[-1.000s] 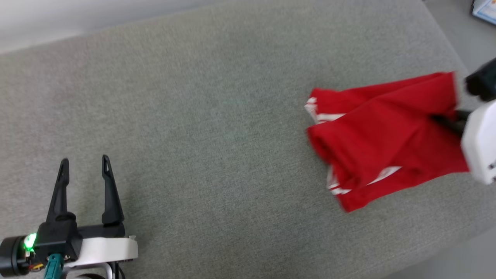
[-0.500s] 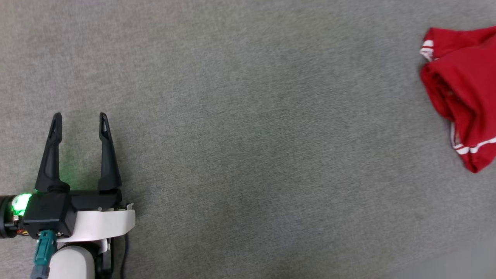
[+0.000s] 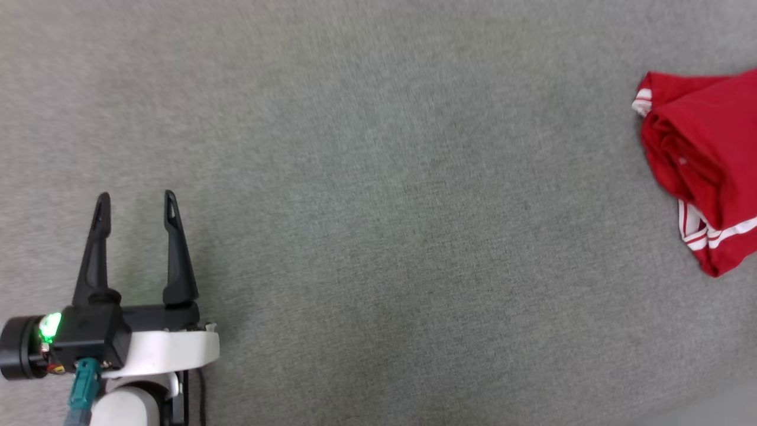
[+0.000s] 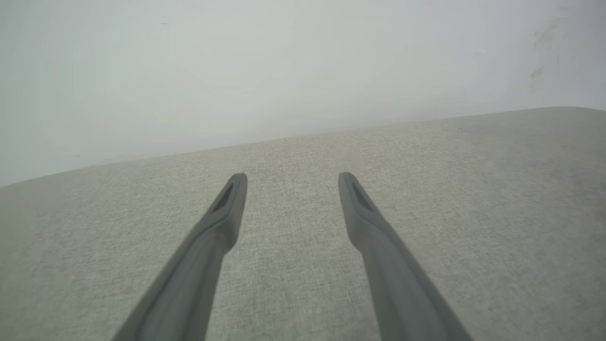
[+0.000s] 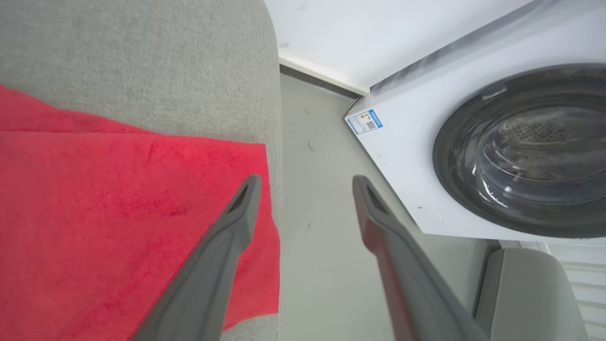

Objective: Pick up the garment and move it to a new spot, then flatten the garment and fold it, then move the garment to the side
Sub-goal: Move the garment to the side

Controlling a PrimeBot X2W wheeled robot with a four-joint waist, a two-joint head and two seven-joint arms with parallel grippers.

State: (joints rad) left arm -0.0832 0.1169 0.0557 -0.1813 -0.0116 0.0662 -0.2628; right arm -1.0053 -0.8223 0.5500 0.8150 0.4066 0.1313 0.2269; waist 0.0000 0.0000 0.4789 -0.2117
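Head view: the folded red garment (image 3: 707, 154) lies at the right end of the grey bench (image 3: 378, 207), well apart from the left gripper (image 3: 136, 200), which hovers wide and empty at lower left. Right wrist view: the right gripper (image 5: 305, 182) stands wide, holding nothing, over the garment's corner at the bench edge, with a washer (image 5: 416, 156) beyond.

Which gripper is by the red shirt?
The right gripper: its open fingers hang at the edge of the red shirt; the left gripper hovers far off.
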